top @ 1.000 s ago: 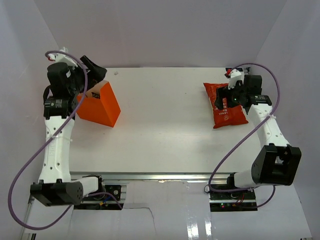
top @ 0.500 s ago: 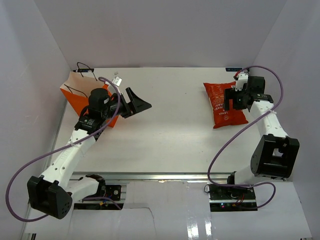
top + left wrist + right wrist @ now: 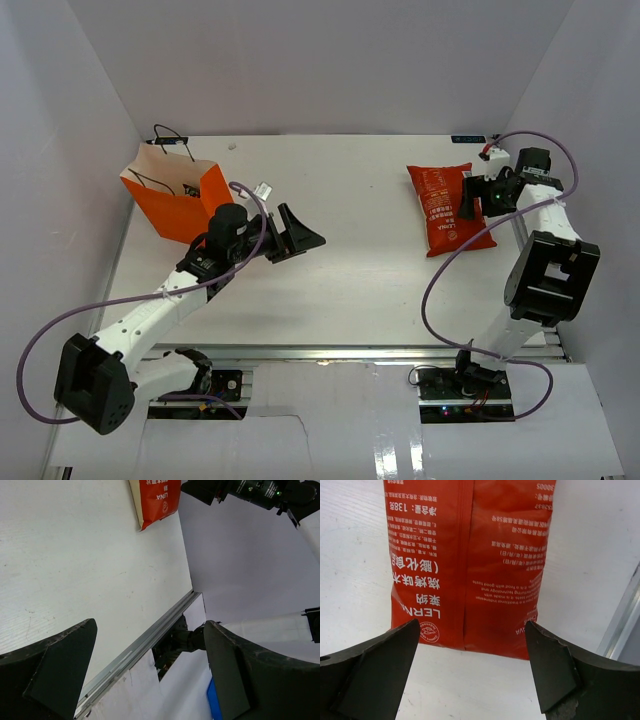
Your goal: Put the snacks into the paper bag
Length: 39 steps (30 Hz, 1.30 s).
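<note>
The orange paper bag (image 3: 178, 197) stands upright and open at the back left, its black cord handles up. The red-orange crisp packet (image 3: 447, 210) lies flat at the back right; it also shows in the right wrist view (image 3: 470, 565) and far off in the left wrist view (image 3: 157, 500). My left gripper (image 3: 300, 236) is open and empty over the table's middle left, well right of the bag, its dark fingers (image 3: 55, 675) spread wide. My right gripper (image 3: 470, 198) is open and empty at the packet's right side, which lies between the spread fingertips (image 3: 560, 670). The small wrappers are out of view.
White walls close the table on the left, back and right. A metal rail (image 3: 340, 350) runs along the near edge and shows in the left wrist view (image 3: 145, 645). The table's right-hand rail (image 3: 625, 615) lies close to the packet.
My left gripper left the bag's top and swung right and toward the near edge, to the middle; the bag now stands open. My right arm drew back to the right, off the packet's middle.
</note>
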### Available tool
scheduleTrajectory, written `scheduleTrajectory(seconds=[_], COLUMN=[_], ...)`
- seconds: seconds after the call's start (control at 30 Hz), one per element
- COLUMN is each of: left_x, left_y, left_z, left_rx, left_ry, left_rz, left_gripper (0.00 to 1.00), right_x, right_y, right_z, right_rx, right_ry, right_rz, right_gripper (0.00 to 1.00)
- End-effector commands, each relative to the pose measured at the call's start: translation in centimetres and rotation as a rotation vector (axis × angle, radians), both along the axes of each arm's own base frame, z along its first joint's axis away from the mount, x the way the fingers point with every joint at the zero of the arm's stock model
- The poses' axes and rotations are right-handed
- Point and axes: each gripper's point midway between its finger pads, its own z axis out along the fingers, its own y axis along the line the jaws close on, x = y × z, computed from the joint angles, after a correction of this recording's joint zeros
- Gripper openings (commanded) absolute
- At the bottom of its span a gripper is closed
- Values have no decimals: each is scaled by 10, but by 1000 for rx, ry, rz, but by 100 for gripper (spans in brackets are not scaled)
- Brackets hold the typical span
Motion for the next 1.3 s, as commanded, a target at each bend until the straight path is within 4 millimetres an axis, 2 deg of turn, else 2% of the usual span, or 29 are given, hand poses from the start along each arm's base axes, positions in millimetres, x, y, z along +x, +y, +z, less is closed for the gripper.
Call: scheduleTrajectory(seconds=[0.0, 0.07, 0.1, 0.27, 0.43, 0.57, 0.63, 0.77, 0.83, 0.93, 1.0, 1.27], left_x=[2, -1, -3, -5, -5, -3, -2, -1, -1, -1, -1, 3], left_y=[-3, -7, -8, -12, -16, -21, -25, -29, -31, -33, -35, -45], left_z=[3, 0, -1, -3, -6, -6, -8, -9, -11, -14, -17, -19], left_rx=[-40, -40, -39, -36, -40, -46, -42, -41, -41, -42, -43, -37], left_ry=[-22, -13, -11, -6, 6, 6, 14, 18, 21, 31, 39, 44], left_rz=[26, 20, 14, 15, 12, 1, -10, -17, -21, -27, -30, -55], left_gripper=[98, 98, 98, 98, 98, 98, 98, 98, 98, 98, 98, 98], right_x=[9, 12, 15, 22, 18, 15, 12, 4, -3, -10, -19, -52], right_y=[10, 7, 6, -7, -9, -10, -8, -2, 4, 13, 15, 31], right_z=[1, -6, -15, -28, -43, -53, -58, -57, -56, -44, -41, -41], right_rx=[31, 36, 42, 55, 40, 32, 38, 57, 77, 83, 74, 99], right_ry=[-23, -16, 7, 33, 50, 58, 69, 63, 58, 17, 6, 7], right_rz=[115, 126, 121, 89, 114, 111, 111, 124, 143, 190, 208, 277], right_gripper=[91, 90, 90, 88, 84, 77, 69, 51, 49, 46, 41, 25])
